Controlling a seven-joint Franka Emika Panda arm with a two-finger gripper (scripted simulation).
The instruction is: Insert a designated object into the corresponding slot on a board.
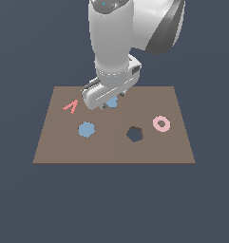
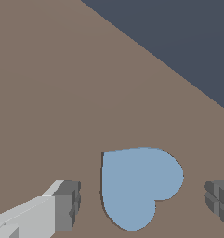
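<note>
small light-blue heart (image 2: 139,186), flat, smooth, rounded lobes, lying on the brown board (image 2: 53,93) near its far edge, gripper (image 2: 141,200) spread wide on either side, fingers (image 2: 67,204) clear of it

The gripper (image 1: 108,100) is held low over the far part of the brown board (image 1: 114,154), and a light-blue piece (image 1: 112,101) is partly seen beneath it. A blue hexagon (image 1: 86,129), a dark angular hole (image 1: 134,134), a pink ring (image 1: 161,124) and a red angled piece (image 1: 71,106) are spread across the board.
</note>
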